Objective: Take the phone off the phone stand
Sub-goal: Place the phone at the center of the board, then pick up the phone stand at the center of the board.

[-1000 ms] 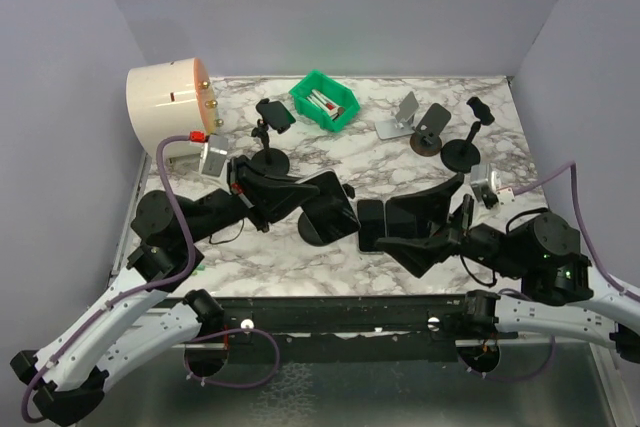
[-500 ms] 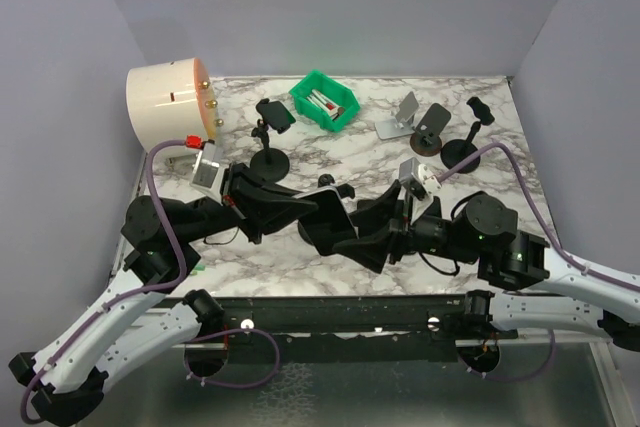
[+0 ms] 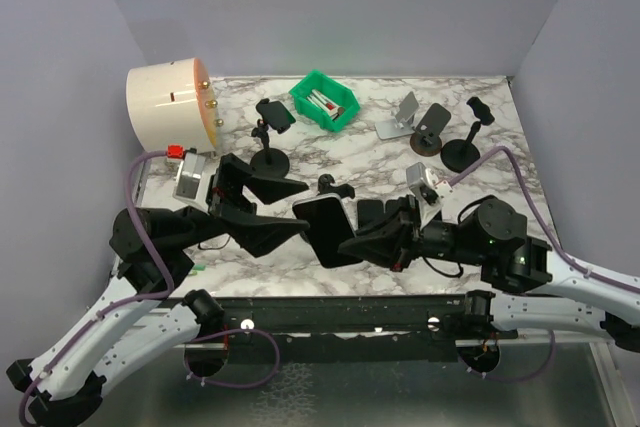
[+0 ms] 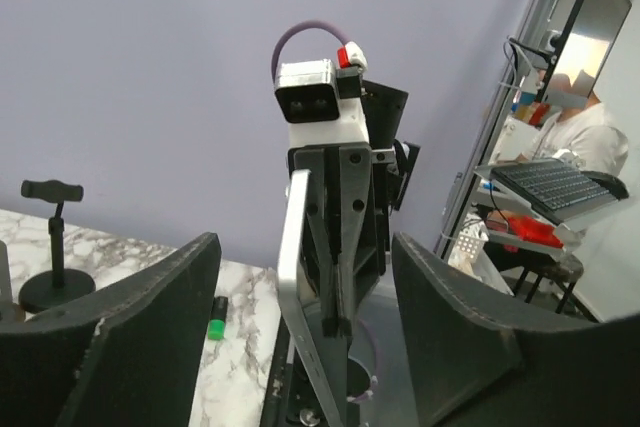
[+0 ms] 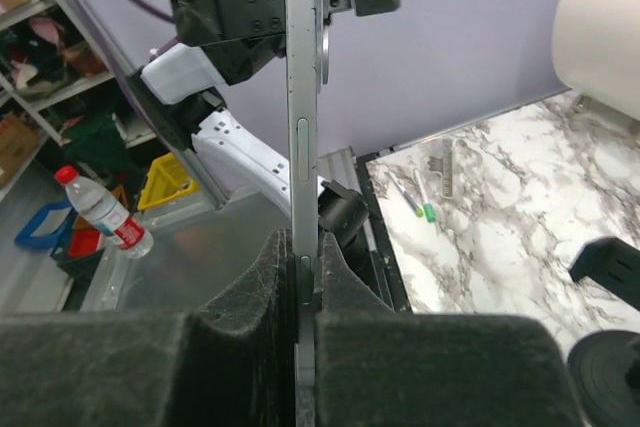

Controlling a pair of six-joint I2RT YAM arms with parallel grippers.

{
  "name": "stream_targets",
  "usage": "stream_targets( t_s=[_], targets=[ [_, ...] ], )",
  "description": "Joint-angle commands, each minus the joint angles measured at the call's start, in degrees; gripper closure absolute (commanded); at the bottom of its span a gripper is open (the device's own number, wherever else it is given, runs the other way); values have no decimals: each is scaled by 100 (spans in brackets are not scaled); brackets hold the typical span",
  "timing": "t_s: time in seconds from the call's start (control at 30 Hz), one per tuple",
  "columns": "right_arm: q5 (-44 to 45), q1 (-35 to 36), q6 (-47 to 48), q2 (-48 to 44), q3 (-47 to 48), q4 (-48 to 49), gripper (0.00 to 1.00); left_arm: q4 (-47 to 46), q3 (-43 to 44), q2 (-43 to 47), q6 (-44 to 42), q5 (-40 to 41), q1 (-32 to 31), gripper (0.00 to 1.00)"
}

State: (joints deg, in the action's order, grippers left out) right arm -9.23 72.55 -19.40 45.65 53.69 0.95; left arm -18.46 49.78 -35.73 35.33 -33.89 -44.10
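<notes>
The phone [image 3: 322, 219] is a dark slab held upright in the air above the table's middle front. Just behind it shows the clamp head of the black phone stand [image 3: 332, 187]; the phone no longer rests in it. My right gripper [image 3: 350, 243] is shut on the phone's right edge. In the right wrist view the phone [image 5: 303, 147] is edge-on, pinched in my right gripper [image 5: 304, 282]. My left gripper [image 3: 297, 207] stands open just left of the phone. In the left wrist view my left gripper [image 4: 300, 337] straddles the silver phone edge [image 4: 298, 277] without touching it.
A second dark phone [image 3: 372, 217] lies flat by the stand. Behind are other black stands [image 3: 268, 137] [image 3: 465, 142], a silver stand [image 3: 400, 117], a green bin [image 3: 325, 100] and a white cylinder [image 3: 165, 102]. A green-capped marker [image 5: 425, 209] lies near the front left edge.
My right gripper moved left to the phone and shut on it. My left gripper, shut a second ago, opened and drew back to the left.
</notes>
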Motion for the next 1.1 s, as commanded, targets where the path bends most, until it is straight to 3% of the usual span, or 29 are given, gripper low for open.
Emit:
stream_targets(
  t_s=[0.0,0.07,0.3,0.5,0.87,0.97,1.07],
  targets=[
    [631,4,121,-538,-109,42,100,80,-281,325,-540,537,15,23],
    [1070,4,290,-808,-105,-343,100,607,-316,371,-878,842,15,19],
    [2631,4,344,-1704,-271,-1366,100,2143,-680,64,-1443,2290,20,21],
    [3654,4,-155,-2253,-658,-2023,100,1866,-1030,-330,-1307,2237,15,21],
    [3793,4,-492,-2304,-1074,-2149,99,1896,-711,-1374,-1135,2658,15,18],
    [3815,4,-587,-2240,-1209,-2094,100,1631,-779,-1407,-1134,2713,15,31],
    [3781,4,-674,-2164,-1345,-2008,100,1502,-770,-1442,-1110,2700,15,53]
  ],
)
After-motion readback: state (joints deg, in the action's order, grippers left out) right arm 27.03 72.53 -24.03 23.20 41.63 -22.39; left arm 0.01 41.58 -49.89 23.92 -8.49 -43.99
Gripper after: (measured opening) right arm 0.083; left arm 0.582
